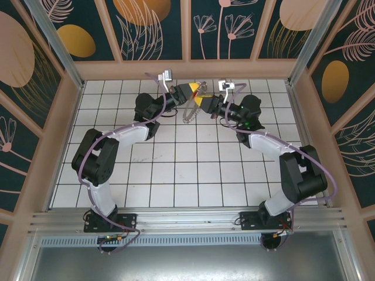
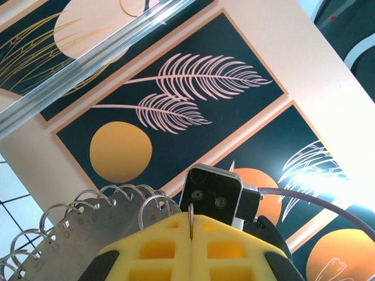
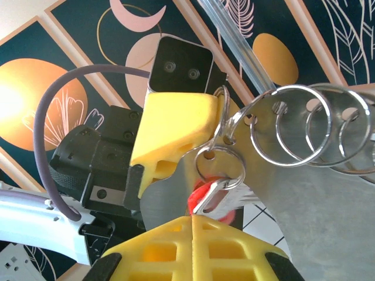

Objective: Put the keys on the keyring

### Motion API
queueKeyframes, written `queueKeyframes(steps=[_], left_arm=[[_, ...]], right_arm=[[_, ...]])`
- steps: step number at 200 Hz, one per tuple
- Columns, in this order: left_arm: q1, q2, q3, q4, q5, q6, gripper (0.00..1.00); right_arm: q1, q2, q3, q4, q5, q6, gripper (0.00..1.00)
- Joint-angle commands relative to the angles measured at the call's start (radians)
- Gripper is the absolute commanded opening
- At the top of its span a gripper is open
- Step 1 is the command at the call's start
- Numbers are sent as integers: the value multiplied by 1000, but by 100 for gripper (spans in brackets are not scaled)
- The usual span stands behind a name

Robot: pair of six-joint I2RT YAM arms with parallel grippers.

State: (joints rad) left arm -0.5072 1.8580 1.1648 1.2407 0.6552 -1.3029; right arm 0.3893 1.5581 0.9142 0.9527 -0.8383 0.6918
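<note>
Both grippers meet high above the far middle of the table. The keyring [image 1: 188, 112] is a flat silvery plate [image 3: 328, 222] fringed with several wire rings [image 2: 126, 196]. My left gripper [image 2: 191, 218] is shut on a thin ring at the keyring's rim, and its yellow finger [image 3: 176, 129] shows in the right wrist view. The key [image 3: 220, 194], with a red head and a short silver blade, hangs from a small ring [image 3: 220, 164] on the plate. My right gripper [image 3: 192, 218] is shut on the key's lower end. In the top view the right gripper [image 1: 205, 100] sits just right of the left gripper [image 1: 190, 91].
The white tiled table [image 1: 176, 164] lies far below both grippers. Patterned walls [image 1: 146, 23] and an aluminium post [image 1: 50, 35] close the cell. The right wrist's camera [image 2: 211, 196] sits right beyond the left fingertips.
</note>
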Motion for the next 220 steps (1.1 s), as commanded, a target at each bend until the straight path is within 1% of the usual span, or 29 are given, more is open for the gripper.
queueKeyframes(steps=[1,22,47,59,72,93,117,169,220], left_arm=[[-8,-13,-6,92,-14,-10,0],[-8,-7,-11,100,-27,-7,0],[-7,2,-21,113,-43,-6,0],[-7,7,-28,128,-53,-7,0],[-8,9,-40,146,-67,-6,0],[-7,5,-52,146,-73,15,0],[-8,3,-58,131,-75,42,0],[-8,3,-68,131,-82,75,0],[-8,1,-74,119,-78,93,0]], right_arm=[[-2,-7,28,-24,-19,3,13],[-40,-80,-19,-68,18,18,25],[-76,-165,-69,-77,106,112,37],[-76,-191,-74,-80,171,172,42],[-68,-202,-61,-88,228,239,44],[-42,-189,-27,-90,293,327,45],[-17,-146,15,-75,313,391,45],[7,-66,72,-56,337,401,43],[16,-32,86,-16,323,409,35]])
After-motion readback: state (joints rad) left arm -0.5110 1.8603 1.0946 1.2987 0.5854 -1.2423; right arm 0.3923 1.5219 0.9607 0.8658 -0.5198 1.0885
